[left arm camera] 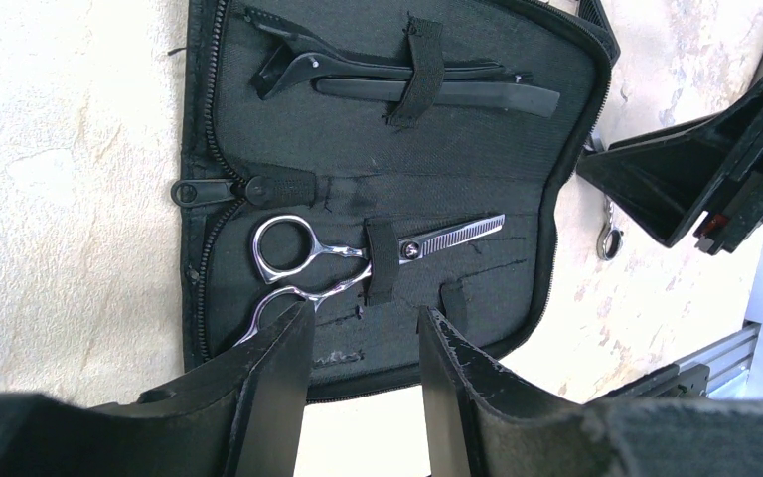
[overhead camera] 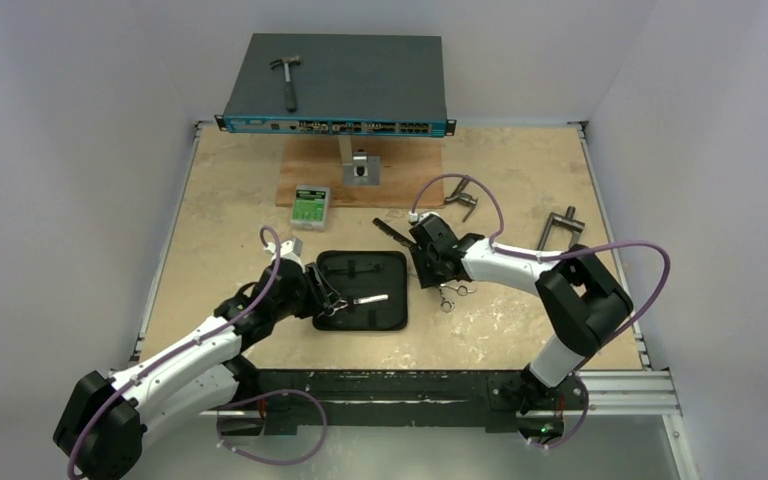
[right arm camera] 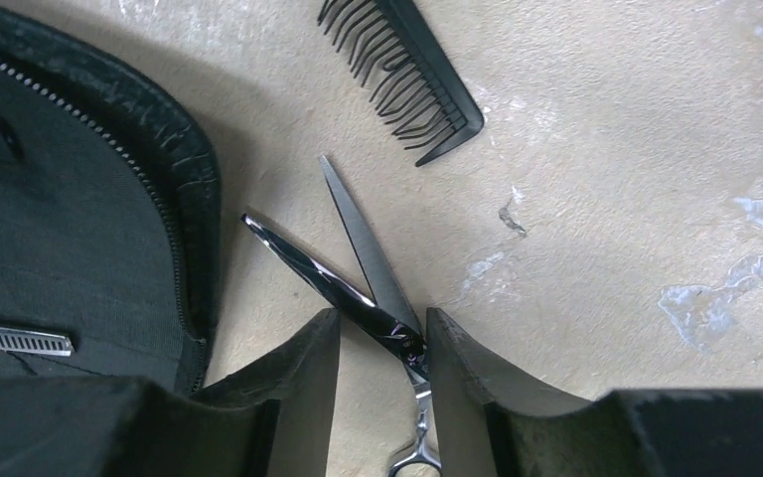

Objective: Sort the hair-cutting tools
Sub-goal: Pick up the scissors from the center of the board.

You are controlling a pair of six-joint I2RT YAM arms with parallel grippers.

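Left gripper (left arm camera: 365,310): jaws apart, empty, over case (left arm camera: 556,229).
Right gripper (right arm camera: 382,313): straddling 1 pair of scissors (right arm camera: 303,260); grip unclear.

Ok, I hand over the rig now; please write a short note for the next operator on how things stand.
Left end effector: open, holding nothing, over the ring handles of the thinning scissors.
Right end effector: jaws on either side of the plain scissors at the pivot; a firm grip is not certain.
Done: thinning scissors and black clips are strapped in the open case.
To do: plain scissors and comb lie on the table beside the case; they probably go in next.
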